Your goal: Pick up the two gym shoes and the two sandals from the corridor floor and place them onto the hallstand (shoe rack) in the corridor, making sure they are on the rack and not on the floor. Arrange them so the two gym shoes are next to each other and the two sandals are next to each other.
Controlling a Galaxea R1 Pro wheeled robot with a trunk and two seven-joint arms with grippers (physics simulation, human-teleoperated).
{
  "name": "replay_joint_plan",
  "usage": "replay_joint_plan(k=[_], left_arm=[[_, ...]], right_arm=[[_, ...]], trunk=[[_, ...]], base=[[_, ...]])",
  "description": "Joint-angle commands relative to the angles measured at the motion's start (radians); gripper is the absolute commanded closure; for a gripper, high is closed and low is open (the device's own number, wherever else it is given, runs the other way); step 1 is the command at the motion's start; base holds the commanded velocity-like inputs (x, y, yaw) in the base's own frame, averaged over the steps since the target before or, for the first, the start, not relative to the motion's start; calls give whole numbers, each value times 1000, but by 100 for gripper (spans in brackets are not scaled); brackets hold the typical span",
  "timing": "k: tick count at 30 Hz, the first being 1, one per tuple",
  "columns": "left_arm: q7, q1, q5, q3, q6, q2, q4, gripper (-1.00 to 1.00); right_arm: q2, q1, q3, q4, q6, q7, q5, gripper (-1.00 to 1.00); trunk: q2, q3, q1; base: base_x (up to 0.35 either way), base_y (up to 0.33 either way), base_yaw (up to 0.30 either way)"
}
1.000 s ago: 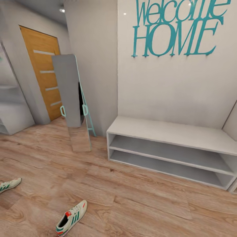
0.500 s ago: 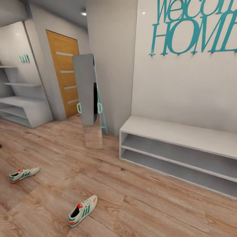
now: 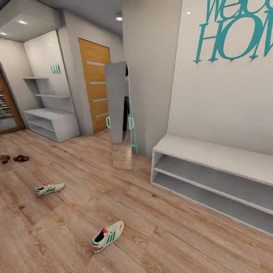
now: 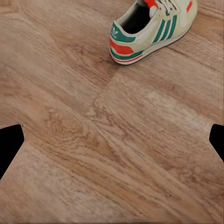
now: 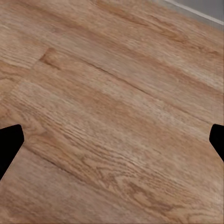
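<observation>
Overhead on the white wall, large teal cut-out lettering (image 3: 237,32) is cropped by the frame edge: only part of a script word and "HOM" below it can be read. A smaller teal wall sign (image 3: 55,68) hangs above the far unit, too small to read.

The near white lace-up gym shoe with green side stripes (image 3: 107,236) lies on the light brown wood-plank floor (image 3: 170,235), toe toward the low pale grey two-level unit under the lettering (image 3: 216,178), whose right end is cut off. The left wrist view shows this shoe (image 4: 151,28) with three green stripes, an orange-and-green heel and a small white logo at the heel, illegible; its toe and upper are cut off. The second matching gym shoe (image 3: 49,188) lies well apart from it, further left. The two small dark brown sandals (image 3: 13,158) sit near each other by the left edge, detail hard to make out.

The long low grey-white hallstand with staggered wall shelves above (image 3: 51,123) stands at the far end, beside an orange-wood door with pale horizontal strips (image 3: 95,91). A tall leaning mirror with a teal frame (image 3: 120,113) stands between door and near unit.

In each wrist view only the dark tips of the fingers show at the two side edges, set wide apart with bare floor between: left gripper (image 4: 112,140), right gripper (image 5: 112,144). Neither holds anything.
</observation>
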Motion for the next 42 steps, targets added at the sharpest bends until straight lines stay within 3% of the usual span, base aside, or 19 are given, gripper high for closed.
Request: replay_joint_plan(k=[1, 25, 42], left_arm=[[-1, -1, 5, 0, -3, 0, 1, -100], [-1, 1, 5, 0, -4, 5, 1, -100], [0, -1, 5, 0, -4, 6, 1, -100]], right_arm=[[0, 0, -2, 0, -3, 0, 3, -100], [0, 0, -1, 0, -3, 0, 6, -100], [0, 0, 0, 0, -2, 2, 7, -100]], trunk=[[0, 0, 0], [0, 5, 0], [0, -16, 0]], base=[[0, 0, 275], [39, 6, 274], [156, 242, 169]])
